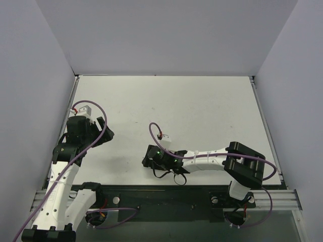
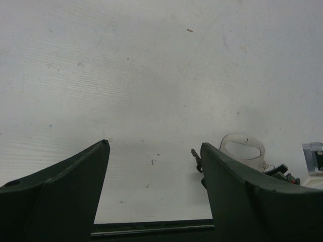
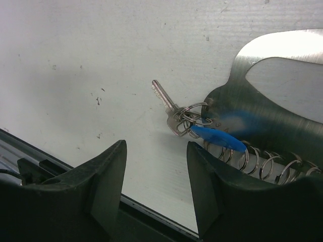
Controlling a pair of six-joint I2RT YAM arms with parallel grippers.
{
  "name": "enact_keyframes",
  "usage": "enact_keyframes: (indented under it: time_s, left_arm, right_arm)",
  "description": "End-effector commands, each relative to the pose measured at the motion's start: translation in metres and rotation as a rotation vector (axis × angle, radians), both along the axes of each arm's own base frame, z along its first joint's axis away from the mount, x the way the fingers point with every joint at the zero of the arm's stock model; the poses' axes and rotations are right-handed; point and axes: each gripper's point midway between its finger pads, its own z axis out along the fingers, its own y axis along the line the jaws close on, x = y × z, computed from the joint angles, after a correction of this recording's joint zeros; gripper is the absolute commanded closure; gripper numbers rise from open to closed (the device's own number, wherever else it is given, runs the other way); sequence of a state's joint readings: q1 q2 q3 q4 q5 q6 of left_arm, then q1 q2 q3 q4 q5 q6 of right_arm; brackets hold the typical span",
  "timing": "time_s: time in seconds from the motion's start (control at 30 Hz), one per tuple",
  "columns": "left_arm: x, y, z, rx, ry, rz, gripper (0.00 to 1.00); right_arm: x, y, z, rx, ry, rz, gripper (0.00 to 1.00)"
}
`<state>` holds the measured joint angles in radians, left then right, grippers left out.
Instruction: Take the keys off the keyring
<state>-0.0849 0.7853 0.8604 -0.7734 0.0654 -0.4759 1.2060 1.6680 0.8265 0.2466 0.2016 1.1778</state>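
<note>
Premises assessed as a robotics laboratory test cell. Grounds: a bare white tabletop point(image 1: 202, 101) is enclosed at the back and both sides by plain pale panels point(image 1: 166, 35), and an aluminium rail point(image 1: 280, 193) along its near edge carries two bolted-down robot arms, the left arm point(image 1: 63, 194) and the right arm point(image 1: 207, 160). Exposed purple cables point(image 1: 150, 132) loop along both arms, consistent with experimental equipment.
</note>
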Motion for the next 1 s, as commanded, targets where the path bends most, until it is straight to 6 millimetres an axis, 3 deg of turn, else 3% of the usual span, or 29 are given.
enact_keyframes:
  time_s: [0.0, 0.63, 0.97]
  left_arm:
    - [0.008, -0.001, 0.013, -0.003, -0.066, -0.015, 0.17]
    - [0.008, -0.001, 0.014, -0.002, -0.067, -0.016, 0.17]
    - [0.008, -0.002, 0.013, -0.004, -0.066, -0.016, 0.17]
  right_arm:
    - [0.004, -0.001, 0.001, 0.017, -0.012, -0.045, 0.54]
    - [0.007, -0.014, -0.021, -0.024, 0.003, -0.065, 0.54]
    - [0.017, -0.017, -0.022, -0.022, -0.013, -0.093, 0.57]
